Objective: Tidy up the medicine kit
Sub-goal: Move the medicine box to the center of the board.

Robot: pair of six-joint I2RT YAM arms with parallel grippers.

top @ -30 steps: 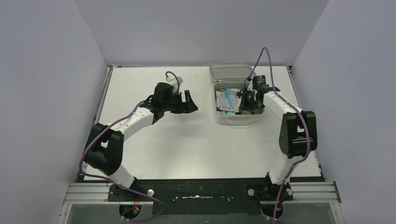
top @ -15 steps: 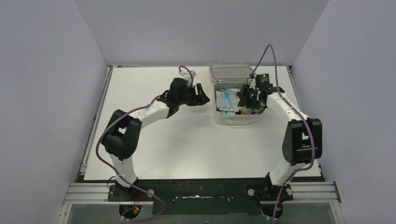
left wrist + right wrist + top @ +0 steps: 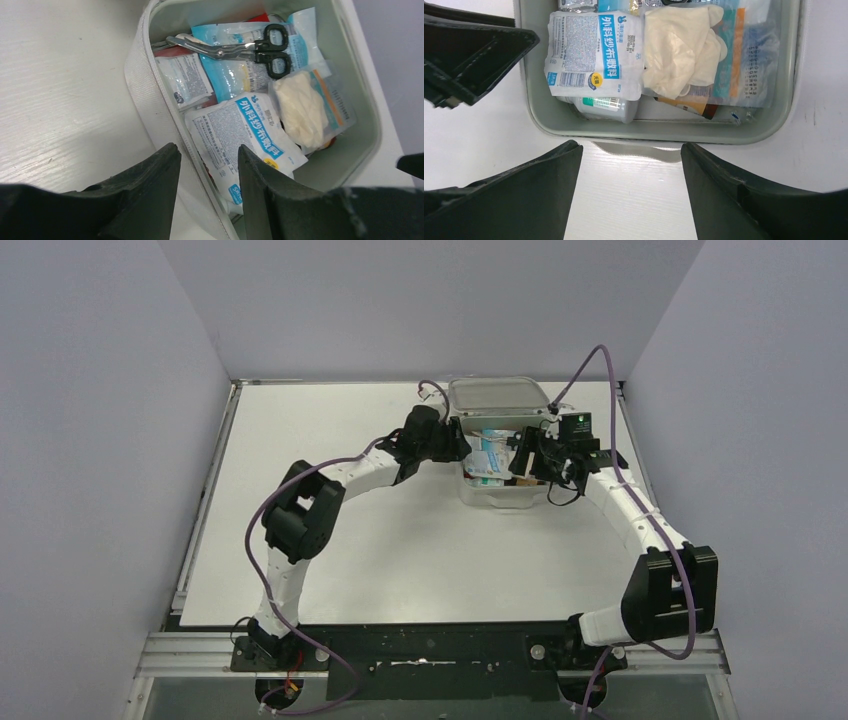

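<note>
step: looks like the packing is about done, the medicine kit (image 3: 505,455) is full and its lid (image 3: 497,394) is up at the far side, so I'd guess closing it comes soon
next move: the left claw needs to close on the kit's left wall, and nothing should poke above the rim or it won't shut
kit spot: far right part of the desk (image 3: 330,530), between the two arms
left claw (image 3: 205,170): partly spread, holding nothing, straddling the kit's left wall
right claw (image 3: 631,165): wide, holding nothing, hanging over the kit's front wall, by its handle, and the desk just in front of it
inside the kit: black-handled scissors (image 3: 240,45) lying on top of blue-white packets, a white pouch with blue Chinese print (image 3: 591,55), a clear bag of cream gloves (image 3: 681,45) beside it
also inside: something red and something brown peeking out underneath, can't tell what
</note>
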